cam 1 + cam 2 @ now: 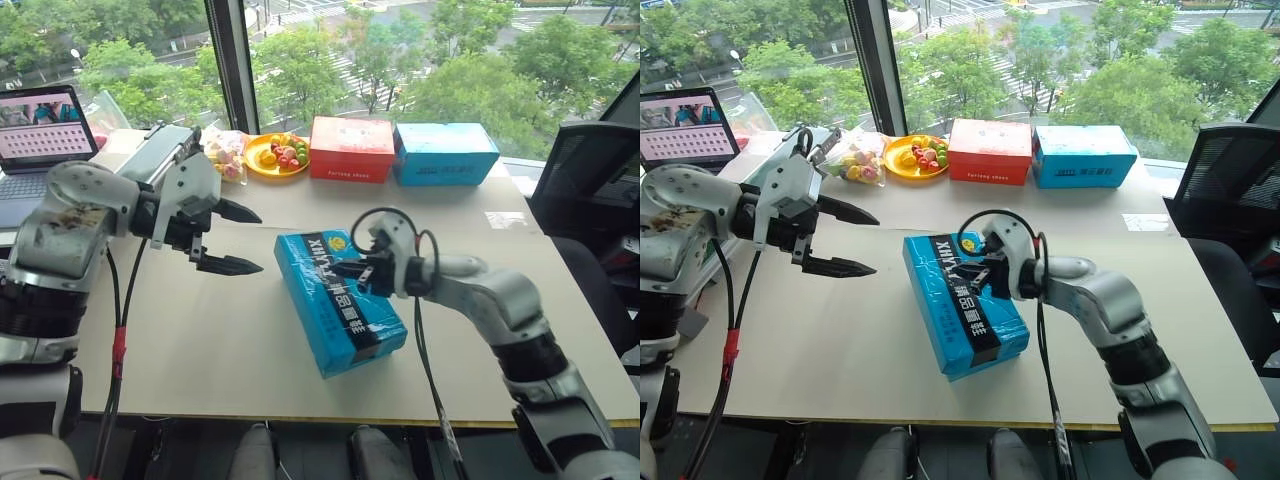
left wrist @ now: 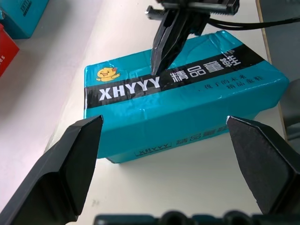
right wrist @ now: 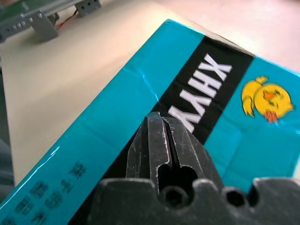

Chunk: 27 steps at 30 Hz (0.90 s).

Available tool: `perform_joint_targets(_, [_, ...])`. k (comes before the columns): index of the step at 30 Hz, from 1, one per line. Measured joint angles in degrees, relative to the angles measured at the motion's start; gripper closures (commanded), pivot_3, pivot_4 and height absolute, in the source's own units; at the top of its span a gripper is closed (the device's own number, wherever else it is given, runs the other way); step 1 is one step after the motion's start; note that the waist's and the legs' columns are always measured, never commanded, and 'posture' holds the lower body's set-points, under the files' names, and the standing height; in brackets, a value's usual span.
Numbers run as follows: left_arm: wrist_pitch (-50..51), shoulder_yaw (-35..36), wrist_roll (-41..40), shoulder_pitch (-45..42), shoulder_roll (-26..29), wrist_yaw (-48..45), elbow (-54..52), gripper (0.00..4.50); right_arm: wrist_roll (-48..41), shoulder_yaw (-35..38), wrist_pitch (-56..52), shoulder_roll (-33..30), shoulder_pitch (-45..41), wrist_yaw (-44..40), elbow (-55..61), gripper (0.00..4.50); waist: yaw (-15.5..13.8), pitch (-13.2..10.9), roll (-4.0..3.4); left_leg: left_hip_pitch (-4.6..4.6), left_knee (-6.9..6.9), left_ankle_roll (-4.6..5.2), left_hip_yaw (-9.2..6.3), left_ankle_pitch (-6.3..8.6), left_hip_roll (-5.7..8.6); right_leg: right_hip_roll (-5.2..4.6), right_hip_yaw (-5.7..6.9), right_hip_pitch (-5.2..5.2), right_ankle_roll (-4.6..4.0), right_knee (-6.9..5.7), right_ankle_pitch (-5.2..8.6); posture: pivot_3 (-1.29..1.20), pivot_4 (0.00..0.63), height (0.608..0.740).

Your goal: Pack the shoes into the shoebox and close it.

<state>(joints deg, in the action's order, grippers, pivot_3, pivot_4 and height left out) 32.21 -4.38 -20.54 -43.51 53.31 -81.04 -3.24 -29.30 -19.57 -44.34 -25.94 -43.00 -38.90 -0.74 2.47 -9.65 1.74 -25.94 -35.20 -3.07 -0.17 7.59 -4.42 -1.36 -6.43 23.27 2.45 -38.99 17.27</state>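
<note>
a red cardboard box (image 1: 352, 148) and a paler blue box (image 1: 446, 153) stand side by side at the far edge of the table (image 1: 200, 350). left of them sits a yellow plate (image 1: 275, 156) of fruit. a laptop (image 1: 42, 130) is open far left. a black chair (image 1: 590, 200) stands right.

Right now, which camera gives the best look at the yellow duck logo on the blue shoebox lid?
The right wrist view: the duck logo is large and detailed beside the black stripe on the shoebox. The left wrist view shows it smaller, near the lid's corner. Both eye views show only a tiny yellow spot.
</note>
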Motion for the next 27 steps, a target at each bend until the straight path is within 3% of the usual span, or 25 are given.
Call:
perform_joint_targets(6, [5.4,3.5,-3.4,7.6,0.6,4.6,-8.6,0.0,11.8,-9.2,11.3,2.9,-4.5,-8.0,-10.9,4.47,0.0,0.0,0.03,0.06,-0.01,0.0,-0.01,0.01,-0.01,0.0,0.01,-0.06,-0.15,-0.01,-0.09,0.0,0.15,0.739])
perform_joint_targets(11, [8.3,4.7,-4.5,12.2,1.5,8.7,-14.2,0.0,21.7,-13.2,21.1,2.7,-4.4,-9.8,-14.0,4.47,0.3,0.1,0.08,1.32,0.17,-0.03,0.04,0.02,-0.02,0.0,-0.03,-1.11,0.08,-0.01,0.21,0.0,0.15,0.739])
perform_joint_targets(17, [9.5,5.6,-6.7,15.0,1.7,10.5,-16.0,0.0,15.7,-5.1,14.6,-2.0,3.9,-14.4,-2.7,2.71,-0.9,0.2,0.17,1.09,0.16,-0.04,0.06,0.02,-0.01,-0.04,-0.02,-0.96,0.01,-0.01,0.28,0.0,0.15,0.739])
perform_joint_targets(21, [7.4,3.9,-5.1,18.6,2.4,10.5,-14.2,0.0,11.9,0.2,5.4,-16.4,9.4,-20.1,10.6,1.34,-1.4,0.1,0.09,0.78,0.22,-0.06,0.06,0.04,-0.01,-0.03,-0.01,-0.61,-0.19,0.0,0.23,0.0,0.15,0.739])
perform_joint_targets(24, [5.6,3.0,-4.3,20.6,0.8,10.9,-11.7,0.0,7.9,6.6,0.5,-21.5,12.9,-21.0,15.9,0.29,-1.2,0.1,0.11,0.74,0.34,-0.06,0.05,0.05,-0.03,-0.01,-0.01,-0.51,-0.26,0.0,0.28,0.0,0.15,0.739])
perform_joint_targets(27, [3.4,3.7,-4.1,22.9,-1.5,13.2,-10.4,0.0,5.7,13.8,-1.9,-23.4,17.7,-19.4,17.5,0.09,-1.2,0.1,0.11,0.72,0.32,-0.04,0.05,0.06,-0.02,-0.03,-0.02,-0.54,-0.24,0.04,0.29,0.0,0.15,0.739])
